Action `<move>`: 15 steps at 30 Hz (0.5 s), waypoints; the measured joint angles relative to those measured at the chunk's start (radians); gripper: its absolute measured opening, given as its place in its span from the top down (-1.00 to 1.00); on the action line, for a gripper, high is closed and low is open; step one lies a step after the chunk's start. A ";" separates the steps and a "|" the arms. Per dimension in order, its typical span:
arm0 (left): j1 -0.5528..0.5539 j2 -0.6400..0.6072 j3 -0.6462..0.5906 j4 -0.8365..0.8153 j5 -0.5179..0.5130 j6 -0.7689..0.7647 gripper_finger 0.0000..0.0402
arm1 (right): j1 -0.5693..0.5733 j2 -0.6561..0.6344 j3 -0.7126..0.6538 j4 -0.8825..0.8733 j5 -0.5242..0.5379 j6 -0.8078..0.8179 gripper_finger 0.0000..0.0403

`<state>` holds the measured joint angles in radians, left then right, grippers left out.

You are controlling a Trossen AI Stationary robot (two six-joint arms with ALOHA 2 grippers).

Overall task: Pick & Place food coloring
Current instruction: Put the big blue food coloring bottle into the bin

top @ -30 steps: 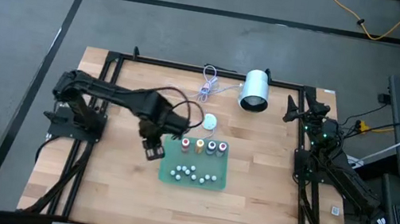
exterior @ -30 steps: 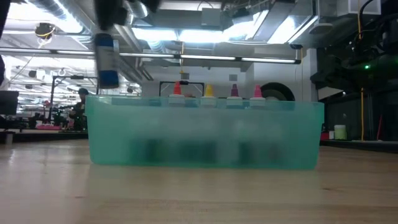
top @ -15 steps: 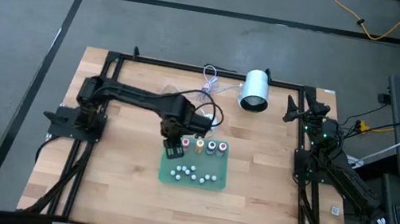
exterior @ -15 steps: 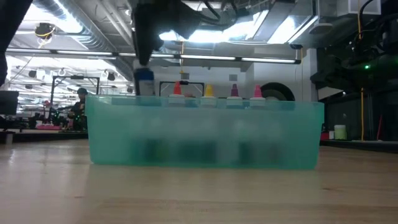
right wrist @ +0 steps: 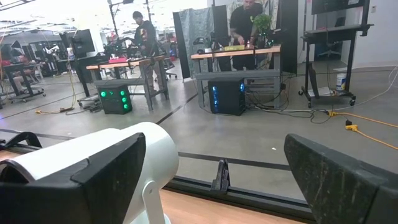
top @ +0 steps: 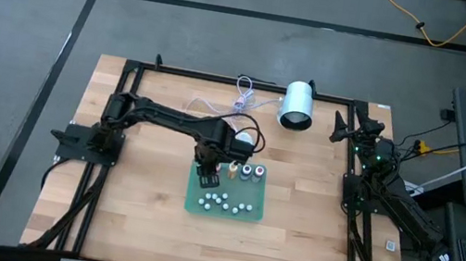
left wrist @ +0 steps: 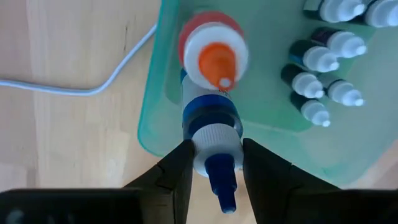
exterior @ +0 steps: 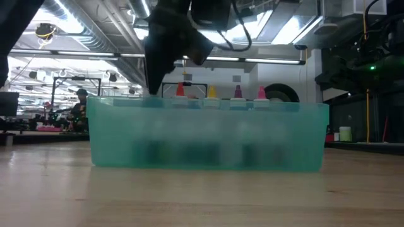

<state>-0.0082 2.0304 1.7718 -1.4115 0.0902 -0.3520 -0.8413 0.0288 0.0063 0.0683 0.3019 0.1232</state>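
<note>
- One green tray (top: 224,206) near the middle of the wooden table (top: 135,218); in the low view its translucent front wall (exterior: 208,135) blurs whatever lies inside.
- Left gripper (top: 207,179) above the tray's far-left corner, fingers (left wrist: 176,177) pinching a blue-capped bottle (left wrist: 212,140) by its white collar, nozzle pointing back toward the wrist camera.
- Held bottle just inside the tray's left edge, right beside an upright orange-tipped bottle (left wrist: 214,53) at that corner.
- Upright bottles along the tray's far side: four coloured tips above the rim in the low view, red (exterior: 180,89), yellow (exterior: 211,92), purple (exterior: 238,92) and pink (exterior: 261,94).
- About ten small white-capped bottles (top: 223,202) clustered in the tray's near half; six of them (left wrist: 323,59) visible from the left wrist, lying on their sides.
- One white cylinder (top: 297,104) at the table's far edge, one thin white cable (top: 243,94) looped to its left.
- Right gripper (top: 346,127) parked at the far-right corner, well apart from the tray, fingers (right wrist: 339,174) spread wide with nothing between them.
- Bare wood on all sides of the tray: broad open stretch to the near side, left and right; narrower gap toward the cable and cylinder on the far side.
</note>
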 joint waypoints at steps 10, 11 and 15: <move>0.010 -0.002 -0.048 0.023 -0.043 -0.002 0.31 | 0.000 0.000 0.000 0.000 0.000 0.000 -0.91; 0.010 -0.002 -0.048 0.029 -0.051 -0.001 0.28 | 0.000 0.000 0.000 0.000 0.000 0.000 -0.91; 0.010 -0.003 -0.041 0.032 -0.051 -0.001 0.12 | 0.000 0.000 0.000 0.000 0.000 0.000 -0.91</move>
<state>0.0021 2.0277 1.7311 -1.3795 0.0394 -0.3527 -0.8410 0.0288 0.0063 0.0685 0.3019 0.1230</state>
